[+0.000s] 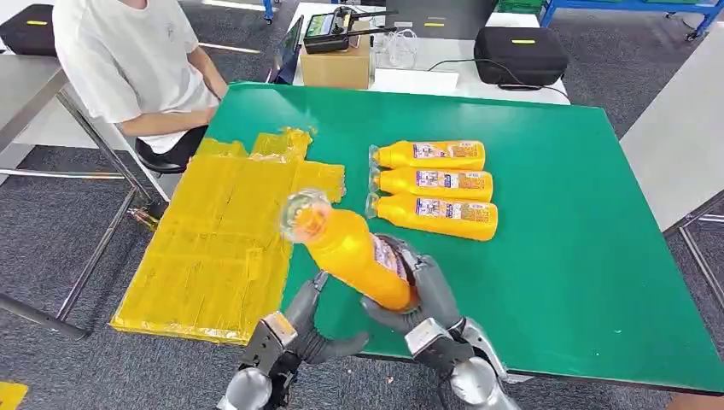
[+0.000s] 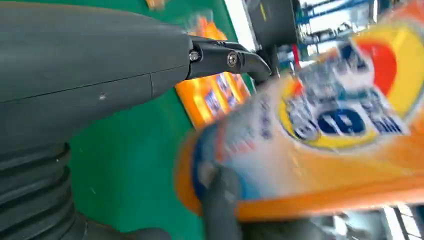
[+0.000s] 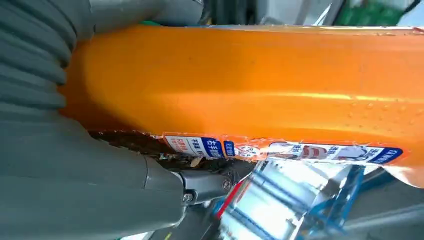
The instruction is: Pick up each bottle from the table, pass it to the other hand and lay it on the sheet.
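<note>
My right hand (image 1: pixel 423 295) grips an orange bottle (image 1: pixel 354 256) by its lower body and holds it tilted above the green table's (image 1: pixel 580 256) front edge, clear cap toward the yellow sheet (image 1: pixel 222 239). The bottle (image 3: pixel 250 80) lies across my right hand (image 3: pixel 75 190) in the right wrist view. My left hand (image 1: pixel 303 329) is just beside and below the bottle's middle, fingers spread, holding nothing. In the left wrist view the bottle (image 2: pixel 340 150) looms blurred close to my left hand (image 2: pixel 100 75). Three more orange bottles (image 1: pixel 435 182) lie side by side mid-table.
A person in a white shirt (image 1: pixel 128 60) sits at the table's far left corner, beside the sheet. A cardboard box (image 1: pixel 335 64) and a black case (image 1: pixel 519 53) stand on the white table behind. The sheet hangs over the green table's left edge.
</note>
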